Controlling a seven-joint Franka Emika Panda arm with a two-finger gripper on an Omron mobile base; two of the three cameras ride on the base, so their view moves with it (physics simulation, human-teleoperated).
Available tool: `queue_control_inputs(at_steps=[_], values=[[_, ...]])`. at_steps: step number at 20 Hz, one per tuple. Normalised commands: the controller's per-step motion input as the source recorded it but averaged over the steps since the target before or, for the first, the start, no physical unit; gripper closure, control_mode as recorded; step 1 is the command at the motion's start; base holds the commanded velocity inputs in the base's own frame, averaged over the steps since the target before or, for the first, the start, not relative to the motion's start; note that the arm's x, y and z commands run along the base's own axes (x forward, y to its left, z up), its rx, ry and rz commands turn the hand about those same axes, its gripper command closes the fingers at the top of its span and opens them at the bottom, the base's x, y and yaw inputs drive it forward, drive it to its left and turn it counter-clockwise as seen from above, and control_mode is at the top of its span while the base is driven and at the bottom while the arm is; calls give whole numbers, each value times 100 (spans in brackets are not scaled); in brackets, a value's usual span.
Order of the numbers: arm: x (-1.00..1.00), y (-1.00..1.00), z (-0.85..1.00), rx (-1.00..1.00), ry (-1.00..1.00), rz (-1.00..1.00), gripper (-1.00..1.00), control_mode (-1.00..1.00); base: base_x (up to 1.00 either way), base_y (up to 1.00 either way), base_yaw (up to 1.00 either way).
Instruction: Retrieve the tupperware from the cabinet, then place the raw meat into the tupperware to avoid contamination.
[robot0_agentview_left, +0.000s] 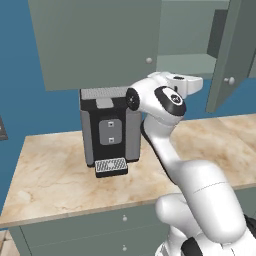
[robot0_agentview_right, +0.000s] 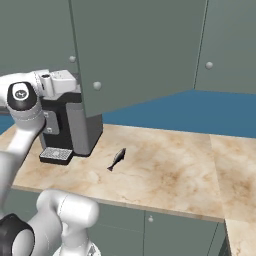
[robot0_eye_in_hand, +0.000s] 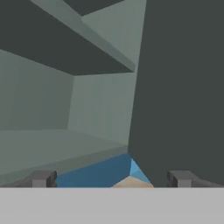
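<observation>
Reach into the grey-green wall cabinet (robot0_agentview_left: 180, 65) is what the coming move turns on. In the hand view the tool (robot0_eye_in_hand: 111, 179) has its two dark fingertips (robot0_eye_in_hand: 41, 178) standing wide apart with nothing between them, and it points into the cabinet's open bay over the pale inner shelf (robot0_eye_in_hand: 52, 144), with a dark opened door (robot0_eye_in_hand: 183, 87) close on its right. No grey translucent tupperware can be made out on the part of the shelf that shows, so which way it lies from the tool I cannot tell; it probably sits further along the shelf. The raw meat, a small dark grey fish (robot0_agentview_right: 116, 159), lies on the marble counter (robot0_agentview_right: 165, 170) to the right of the black and silver coffee machine (robot0_agentview_right: 70, 125), well below the tool, its long axis running diagonally, near-left to far-right.
</observation>
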Motion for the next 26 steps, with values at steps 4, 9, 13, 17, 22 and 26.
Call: queue_control_inputs(at_steps=[4, 9, 13, 17, 22, 26], values=[[4, -12, 0, 0, 0, -3, -100, -100, 0, 0, 0], [6, -9, -1, 0, 0, -3, -100, -100, 0, 0, 0], [3, -7, -2, 0, 0, -3, -100, -100, 0, 0, 0], [2, -6, -1, 0, 0, -4, -100, -100, 0, 0, 0], [2, -5, -1, 0, 0, -4, -100, -100, 0, 0, 0], [1, -3, -1, 0, 0, -5, -100, -100, 0, 0, 0]])
